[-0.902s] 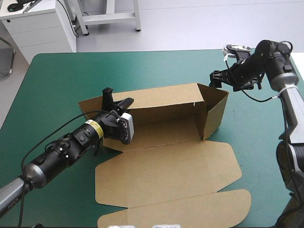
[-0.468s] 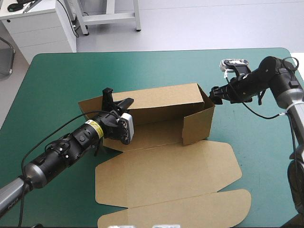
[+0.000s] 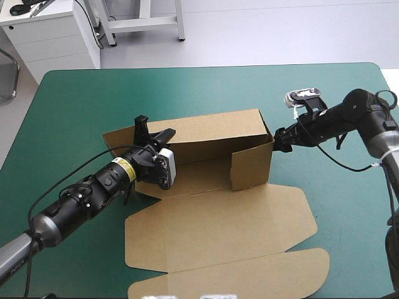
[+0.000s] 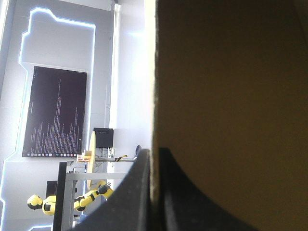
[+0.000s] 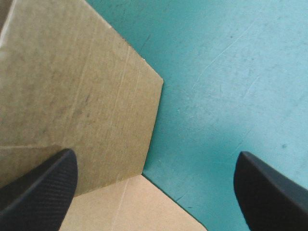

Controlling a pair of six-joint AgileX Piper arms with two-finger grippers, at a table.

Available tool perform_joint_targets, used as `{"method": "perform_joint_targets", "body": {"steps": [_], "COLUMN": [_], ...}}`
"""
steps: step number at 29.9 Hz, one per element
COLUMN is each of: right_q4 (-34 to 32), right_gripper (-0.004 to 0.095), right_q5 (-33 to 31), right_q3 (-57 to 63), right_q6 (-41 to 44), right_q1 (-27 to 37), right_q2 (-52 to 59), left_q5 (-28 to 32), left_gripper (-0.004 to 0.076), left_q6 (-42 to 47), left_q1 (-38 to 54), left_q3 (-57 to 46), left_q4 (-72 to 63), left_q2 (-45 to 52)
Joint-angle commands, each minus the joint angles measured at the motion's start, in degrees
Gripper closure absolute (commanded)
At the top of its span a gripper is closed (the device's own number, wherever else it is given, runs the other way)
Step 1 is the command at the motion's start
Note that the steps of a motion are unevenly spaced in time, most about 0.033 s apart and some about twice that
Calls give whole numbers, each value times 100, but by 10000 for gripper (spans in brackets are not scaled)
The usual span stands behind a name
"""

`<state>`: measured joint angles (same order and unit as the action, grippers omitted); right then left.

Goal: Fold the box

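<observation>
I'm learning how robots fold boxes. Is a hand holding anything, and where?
The left hand is shut on the box, gripping a raised wall's edge at its left end. The right hand is open, holding nothing.

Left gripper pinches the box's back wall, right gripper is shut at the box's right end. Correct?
Not quite. The right gripper is open, not shut: the right wrist view shows its two fingers standing wide apart at the right end of the box. The rest holds: the left gripper pinches the back wall.
</observation>
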<state>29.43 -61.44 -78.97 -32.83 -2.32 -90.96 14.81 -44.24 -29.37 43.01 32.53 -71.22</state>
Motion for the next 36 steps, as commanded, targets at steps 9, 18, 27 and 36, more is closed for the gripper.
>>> {"method": "perform_joint_targets", "body": {"steps": [9, 18, 27, 36], "right_q4": [833, 892, 1649, 1824], "right_gripper": [123, 123, 131, 131], "right_q5": [-310, -518, -499, 398], "right_q3": [-103, 253, 917, 917], "right_q6": [-533, -606, -1239, -1752], "right_q1": [34, 212, 373, -200], "right_q2": [369, 447, 807, 786], "left_q5": [327, 327, 407, 501], "left_gripper": [731, 731, 731, 731], "left_q6": [68, 68, 68, 68], "left_q1": [8, 8, 8, 8], "left_q3": [149, 149, 149, 149], "left_q4": [-106, -92, -92, -92], "left_q2": [167, 167, 155, 135]}}
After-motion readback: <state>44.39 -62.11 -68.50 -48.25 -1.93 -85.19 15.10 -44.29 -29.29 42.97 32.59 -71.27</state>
